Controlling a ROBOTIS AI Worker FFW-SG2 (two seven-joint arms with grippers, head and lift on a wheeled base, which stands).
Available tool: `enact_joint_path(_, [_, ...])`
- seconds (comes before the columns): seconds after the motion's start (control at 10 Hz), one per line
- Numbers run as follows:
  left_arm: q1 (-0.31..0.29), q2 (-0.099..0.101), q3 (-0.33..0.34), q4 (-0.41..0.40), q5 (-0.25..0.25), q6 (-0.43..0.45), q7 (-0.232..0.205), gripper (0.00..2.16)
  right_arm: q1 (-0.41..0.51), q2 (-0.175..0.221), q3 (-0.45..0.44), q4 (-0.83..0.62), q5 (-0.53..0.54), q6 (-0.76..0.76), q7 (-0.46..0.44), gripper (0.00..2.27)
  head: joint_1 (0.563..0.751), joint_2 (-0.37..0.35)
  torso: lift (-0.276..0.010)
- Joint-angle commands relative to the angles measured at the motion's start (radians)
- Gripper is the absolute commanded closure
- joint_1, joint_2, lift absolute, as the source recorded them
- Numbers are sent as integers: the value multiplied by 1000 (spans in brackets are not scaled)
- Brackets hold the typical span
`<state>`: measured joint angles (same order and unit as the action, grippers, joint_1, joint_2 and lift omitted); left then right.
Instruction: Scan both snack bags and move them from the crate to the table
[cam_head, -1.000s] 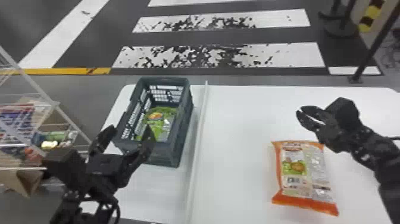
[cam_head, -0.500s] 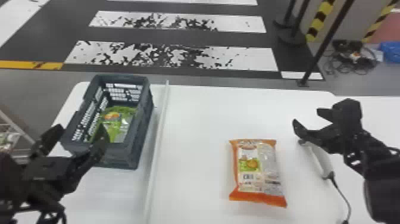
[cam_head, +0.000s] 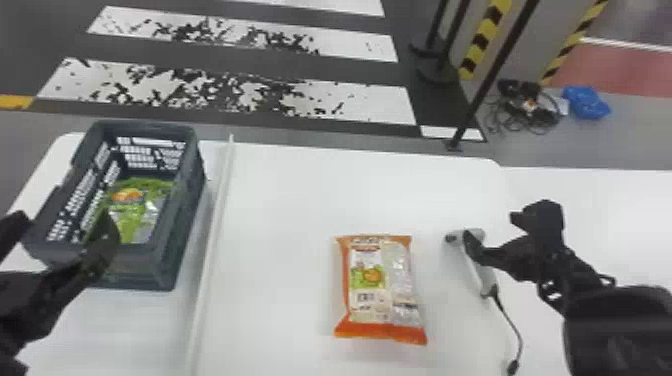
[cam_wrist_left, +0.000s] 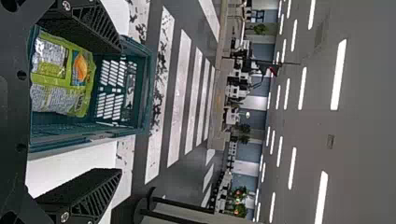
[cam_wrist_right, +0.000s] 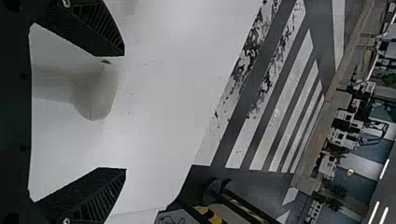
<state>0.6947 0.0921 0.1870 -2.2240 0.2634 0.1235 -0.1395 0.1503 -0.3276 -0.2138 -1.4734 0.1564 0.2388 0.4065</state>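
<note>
You are working with two black, flat-fingered grippers. Your left gripper (cam_head: 64, 224) is hovering at the near end of the dark grey-green, slotted plastic crate (cam_head: 135, 270), its fingers standing apart. Inside that crate, the green printed plastic snack bag (cam_head: 132, 207) is lying on the bottom. Your right gripper (cam_head: 492, 227) is hanging by the pale grey handheld scanner (cam_head: 480, 272) (contact: cannot tell), its fingers also standing apart. The scanner is resting on the smooth white table (cam_head: 280, 200), its black cable (cam_head: 511, 325) trailing toward the near side. The orange-ended snack bag with a clear, printed face (cam_head: 380, 290) is lying flat on the table, between crate and scanner, nearer the scanner. A long white strip (cam_head: 215, 225) is running between crate and orange-ended bag.
</note>
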Motion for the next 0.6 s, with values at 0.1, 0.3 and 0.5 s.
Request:
enact_joint_path(0.1, [-1, 2, 0, 1, 2, 2, 0, 90, -3, -11, -6, 82, 0, -58, 2, 49, 695, -175, -37])
enact_joint_path(0.3, [-3, 2, 2, 6, 3, 2, 0, 90, 0, -8, -4, 114, 0, -92, 14, 60, 695, -187, -37])
enact_joint_path(0.5, [-3, 0, 2, 9, 3, 2, 0, 90, -8, -7, 17, 153, 0, -108, 17, 87, 695, -184, -37])
